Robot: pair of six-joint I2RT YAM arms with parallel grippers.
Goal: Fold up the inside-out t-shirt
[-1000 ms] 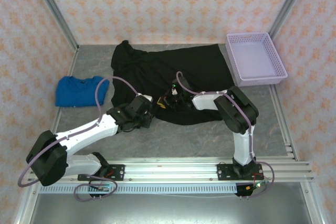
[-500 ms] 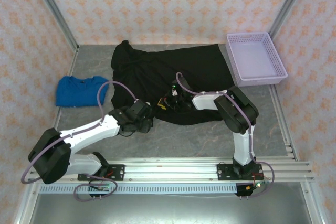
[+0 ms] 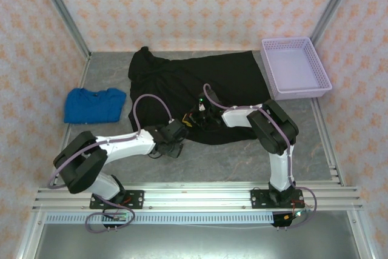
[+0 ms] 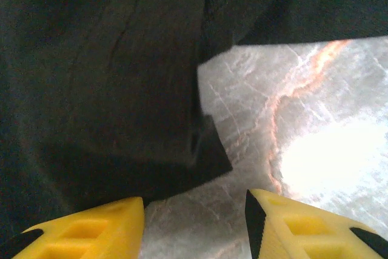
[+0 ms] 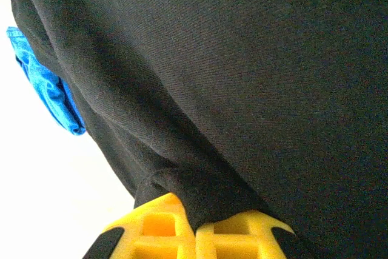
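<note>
nearest the arms, the left gripper [image 3: 174,145] sits low at the near hem of the black t-shirt [image 3: 200,83]. its wrist view shows the jaws apart with bare table [image 4: 315,119] between the yellow fingers [image 4: 91,228] — a loose corner of the hem lies just ahead of them, not yet inside. to do this step well, i judge the left gripper should ease forward until that corner sits fully between the pads. it should then close on the whole thickness of cloth rather than one layer, keeping low so the fingers slide under the edge instead of pushing it into a wrinkle. just beyond and to the right, the right gripper [image 3: 194,118] has its jaws together, clamped on a raised fold of the shirt that drapes over its fingertips. that hold looks narrow, so any lift should be slow and matched by both arms — uneven pulls would likely skew the fold or tug the cloth free. farther on, the shirt spreads flat across the middle of the table, bunched at its far-left end. a folded blue garment [image 3: 94,104] lies to its left, and a lilac basket [image 3: 295,68] stands just beside its far-right edge, so the fold is best carried clear of both.
</note>
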